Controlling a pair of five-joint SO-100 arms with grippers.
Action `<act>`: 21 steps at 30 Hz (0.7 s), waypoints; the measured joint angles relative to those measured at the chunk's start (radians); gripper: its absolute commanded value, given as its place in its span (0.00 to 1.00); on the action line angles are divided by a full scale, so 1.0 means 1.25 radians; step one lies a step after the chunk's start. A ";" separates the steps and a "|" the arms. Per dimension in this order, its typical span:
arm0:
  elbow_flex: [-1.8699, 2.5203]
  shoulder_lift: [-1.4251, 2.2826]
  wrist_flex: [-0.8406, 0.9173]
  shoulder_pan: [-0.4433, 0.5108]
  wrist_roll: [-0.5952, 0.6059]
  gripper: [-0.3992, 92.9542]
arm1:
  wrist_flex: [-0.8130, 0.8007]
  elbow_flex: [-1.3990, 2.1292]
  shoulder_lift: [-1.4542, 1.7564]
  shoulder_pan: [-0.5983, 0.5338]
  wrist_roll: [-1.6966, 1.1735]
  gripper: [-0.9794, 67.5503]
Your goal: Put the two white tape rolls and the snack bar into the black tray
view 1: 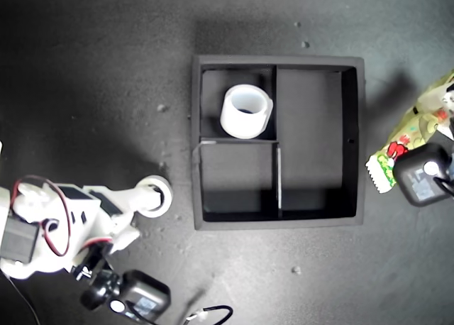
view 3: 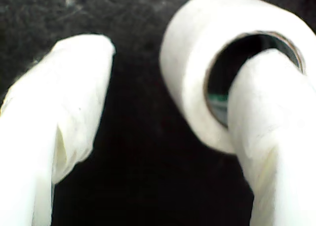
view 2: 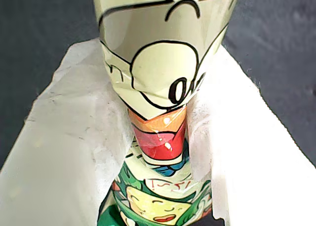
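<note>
The tabletop (view 1: 85, 69) is a dark, matte, speckled sheet with a few pale crumbs; no room shows beyond it.

Nearest, at the exterior view's lower left, my second tool (view 1: 145, 197) stands with its jaws spread wide. One finger (view 3: 269, 117) pokes through the open centre of a tape roll (view 1: 157, 195), the other finger (view 3: 74, 97) is outside and apart from it, so nothing is pinched. That roll lies on the tabletop just left of the tray (view 1: 278, 224), its bore pointing back along the tool.

In the middle sits the black tray, square to the picture. The other roll (view 1: 246, 111) is in its far-left small compartment, lying tilted with its hole showing and leaning toward that compartment's right divider. The near-left small compartment and the long right one hold nothing.

At the exterior view's right edge, outside the tray, my first tool (view 2: 160, 137) is clamped on the snack bar (view 1: 411, 126) across its width. The bar's long axis runs from near-left to far-right, its crimped end pointing toward the tray.
</note>
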 measured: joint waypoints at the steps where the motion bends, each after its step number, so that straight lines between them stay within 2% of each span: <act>1: 0.000 0.000 -0.004 0.000 0.000 0.19 | 0.002 -0.009 0.000 -0.006 0.011 0.01; 7: 0.006 -0.040 -0.053 -0.001 0.000 0.19 | 0.004 -0.036 0.037 -0.017 0.146 0.01; 10: 0.006 -0.085 -0.065 -0.001 -0.013 0.19 | -0.054 -0.036 0.085 -0.042 0.228 0.01; 14: 0.005 -0.137 -0.066 -0.011 -0.039 0.14 | -0.180 -0.016 0.118 -0.071 0.358 0.01; 19: 0.002 -0.153 -0.053 -0.043 -0.043 0.02 | -0.423 0.085 0.128 -0.104 0.492 0.01; 21: 0.002 -0.140 -0.031 -0.053 -0.037 0.01 | -0.513 0.125 0.128 -0.119 0.542 0.01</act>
